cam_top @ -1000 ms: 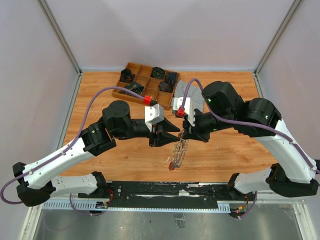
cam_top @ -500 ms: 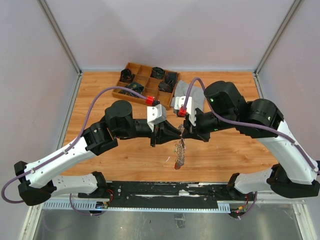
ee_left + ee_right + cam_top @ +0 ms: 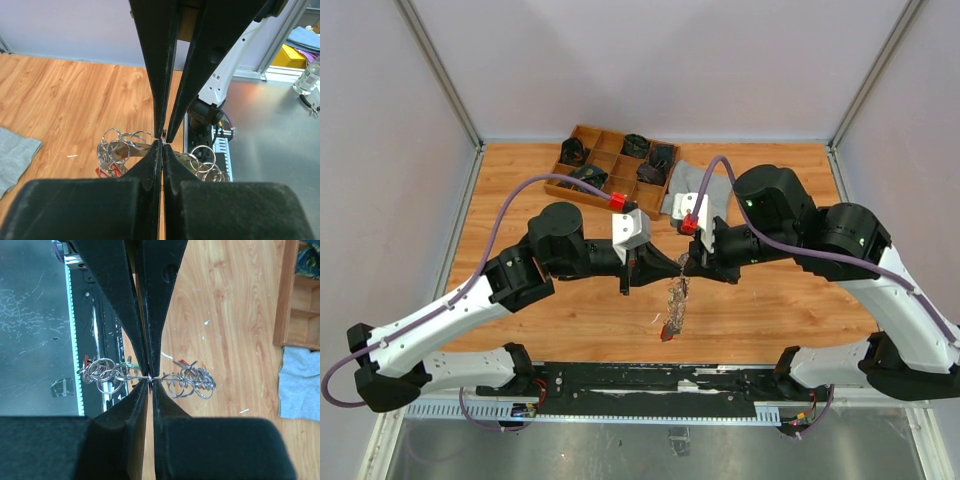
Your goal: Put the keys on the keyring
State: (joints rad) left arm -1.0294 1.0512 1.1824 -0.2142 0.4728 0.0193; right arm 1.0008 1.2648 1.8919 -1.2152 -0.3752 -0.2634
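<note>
Now left gripper (image 3: 163, 155) and right gripper (image 3: 151, 390) squeezed shut, tip to tip, pinching keyring (image 3: 192, 382) under them. Step: holding keyring. Next, likely: gently pull gap open.

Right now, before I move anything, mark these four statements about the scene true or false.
1. The left gripper and the right gripper both have their jaws shut on the keyring. True.
2. The keyring lies flat in the wooden tray. False: it hangs from the jaws, well away from the tray.
3. A grey cloth lies right beside the wooden tray. True.
4. The wooden tray is empty. False: dark items sit in several compartments.
</note>
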